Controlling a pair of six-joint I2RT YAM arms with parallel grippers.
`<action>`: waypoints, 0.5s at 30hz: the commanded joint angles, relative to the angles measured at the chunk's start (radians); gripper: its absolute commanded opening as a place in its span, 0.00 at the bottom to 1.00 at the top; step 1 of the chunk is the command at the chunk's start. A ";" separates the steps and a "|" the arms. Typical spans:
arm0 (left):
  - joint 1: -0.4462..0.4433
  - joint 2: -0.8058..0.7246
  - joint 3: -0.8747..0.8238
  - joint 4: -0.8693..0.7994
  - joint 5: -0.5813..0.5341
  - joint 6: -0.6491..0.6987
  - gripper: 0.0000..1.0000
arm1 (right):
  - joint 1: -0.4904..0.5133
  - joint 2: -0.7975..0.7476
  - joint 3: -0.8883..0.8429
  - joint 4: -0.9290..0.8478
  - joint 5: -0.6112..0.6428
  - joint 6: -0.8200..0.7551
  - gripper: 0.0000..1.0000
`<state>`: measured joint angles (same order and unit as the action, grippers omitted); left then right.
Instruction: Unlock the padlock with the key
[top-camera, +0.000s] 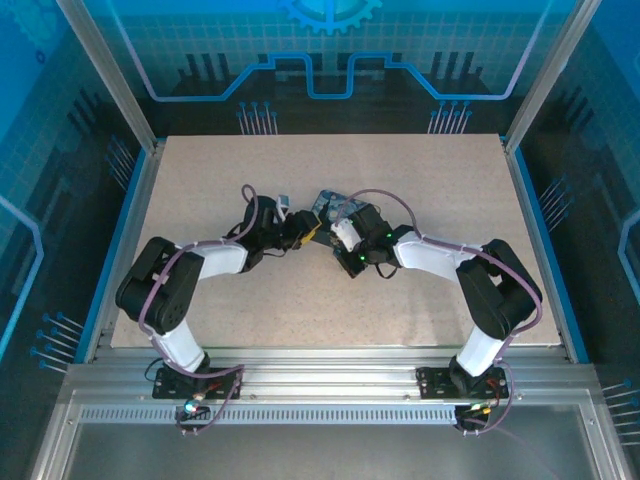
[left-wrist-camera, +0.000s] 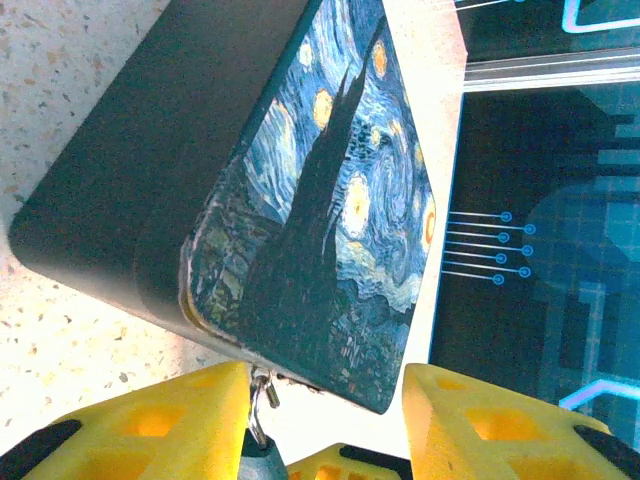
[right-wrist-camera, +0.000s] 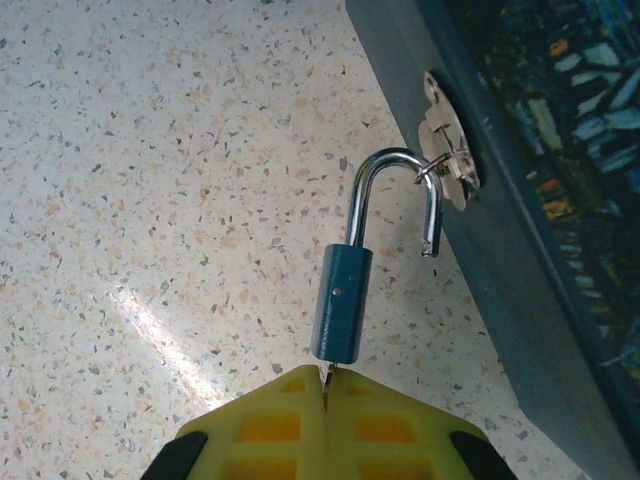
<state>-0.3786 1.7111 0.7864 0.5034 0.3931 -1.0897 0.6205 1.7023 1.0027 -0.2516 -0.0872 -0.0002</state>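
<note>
Two right fingers (right-wrist-camera: 270, 425) pinch key (right-wrist-camera: 325, 373) below padlock (right-wrist-camera: 341, 305); left fingers (left-wrist-camera: 150, 420) flank tin (left-wrist-camera: 330, 200), grip unclear.

- The surface (top-camera: 400, 300) is bright and evenly lit from above in the top view. The blue walls (top-camera: 60, 120) around it are dim.
- Only faint, soft shadows sit beside the arms (top-camera: 215, 262).
- In the right wrist view, a white streak of glare runs across the speckled surface. The padlock (right-wrist-camera: 341, 305) looks sharp and its silver loop shines.
- The yellow right hand (right-wrist-camera: 326, 380), close to the camera, looks a bit blurry.
- In the left wrist view, the tin (left-wrist-camera: 330, 200) has a dark, shaded side. The surface past it is washed out white, and the left hand (left-wrist-camera: 325, 385) is blurry.
</note>
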 joint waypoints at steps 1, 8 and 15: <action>0.009 -0.041 -0.033 0.017 -0.001 0.013 0.45 | 0.004 0.019 0.030 -0.033 -0.020 -0.038 0.00; 0.009 -0.037 -0.064 0.049 0.015 -0.013 0.45 | 0.018 0.073 0.056 -0.053 -0.032 -0.043 0.00; 0.009 -0.051 -0.079 0.053 0.021 -0.014 0.45 | 0.027 0.074 0.058 -0.047 -0.010 -0.045 0.00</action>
<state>-0.3782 1.6932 0.7216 0.5285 0.3943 -1.1004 0.6361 1.7687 1.0492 -0.2783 -0.0906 -0.0277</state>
